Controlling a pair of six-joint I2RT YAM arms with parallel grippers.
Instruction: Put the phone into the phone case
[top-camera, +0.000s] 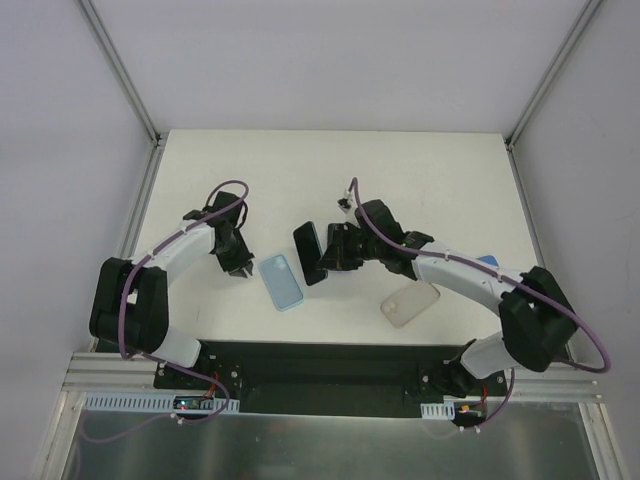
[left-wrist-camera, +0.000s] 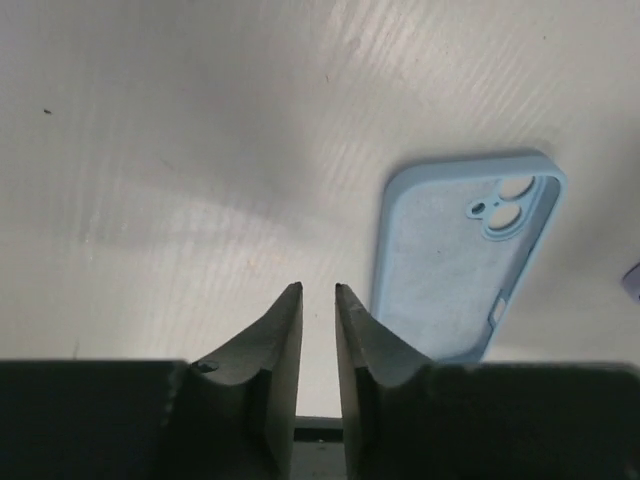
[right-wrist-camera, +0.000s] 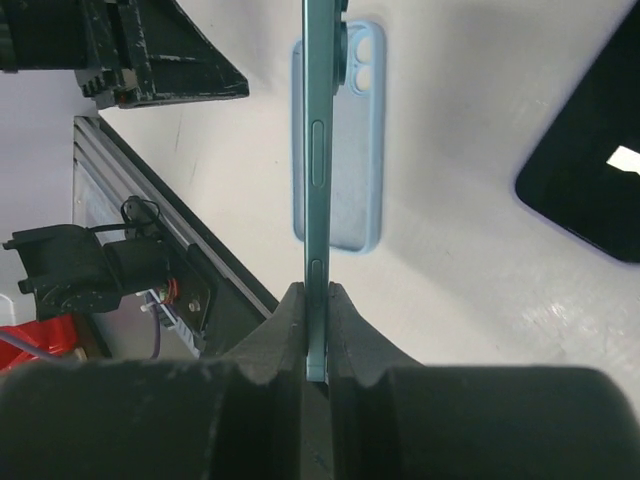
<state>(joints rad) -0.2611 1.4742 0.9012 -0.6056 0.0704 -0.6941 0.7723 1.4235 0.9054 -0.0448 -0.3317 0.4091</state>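
**Phone pinched on edge, poised at the blue case**

- Right gripper (right-wrist-camera: 317, 292): clenched on the phone (right-wrist-camera: 316, 150). One pad sat on each broad face near a short end. The phone stood edge-on to the wrist camera, side buttons showing.
- Judged reason for that grip: holding by one end left the far end and both long edges free to enter a case.
- The phone's far end carried the camera bump. In the wrist view it lined up with the cutout end of the phone case (right-wrist-camera: 355, 190), so the orientation looked matched.
- Whether the phone's tip touched the case could not be told.
- Phone case: pale blue, lying flat with its open side up on the white table (top-camera: 330, 170). From above, the phone leaned just beside it, on the right arm's side.
- Left gripper (left-wrist-camera: 318, 290): grasped nothing, with its fingers drawn close and only a narrow slit between them. It sat low over the table, just beside the case's cutout end.
- Contact between the left gripper and the case could not be told. Judged purpose: standing by to brace the case against sliding when the phone is pressed in.
- Farther out, a translucent case (top-camera: 411, 303) lay near the right forearm, well apart from the work.
- A dark flat slab (right-wrist-camera: 590, 170) with a lit patch lay apart from the blue case. What it was could not be told.
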